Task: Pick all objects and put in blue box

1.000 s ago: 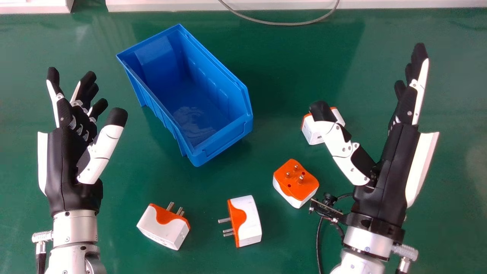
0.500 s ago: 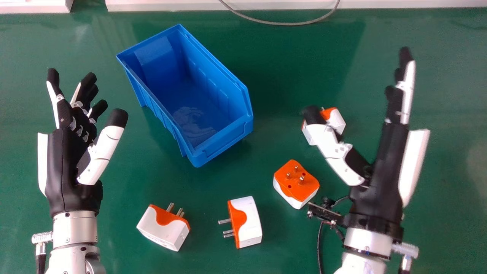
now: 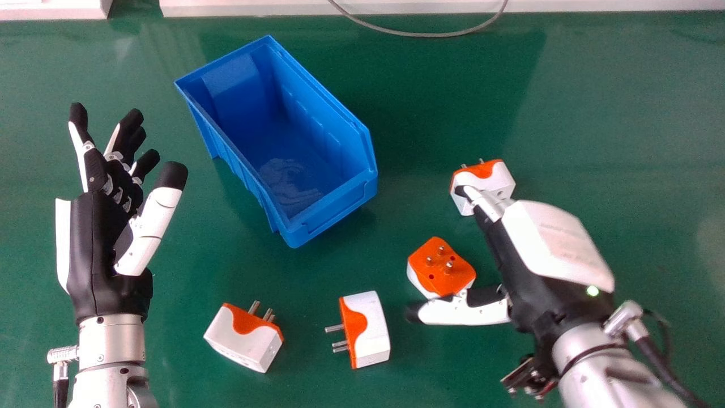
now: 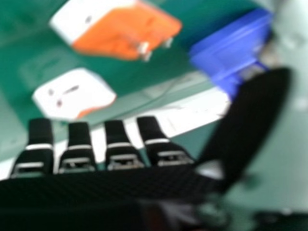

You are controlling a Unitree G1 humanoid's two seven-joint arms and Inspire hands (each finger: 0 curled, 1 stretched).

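Bright, diffuse light leaves pale glare on the desk (image 3: 595, 113) towards the head view's eleven o'clock and sheen inside the blue box (image 3: 340, 207). Soft shadow lies at its three o'clock. The right hand view is blurred, hazy towards three o'clock.

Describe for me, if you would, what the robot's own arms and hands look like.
The left hand and right hand are black with white panels and black fingertips. The forearms are silver and rounded, each with a metal connector and black cable. The right hand's white back cover has a green light beside it.
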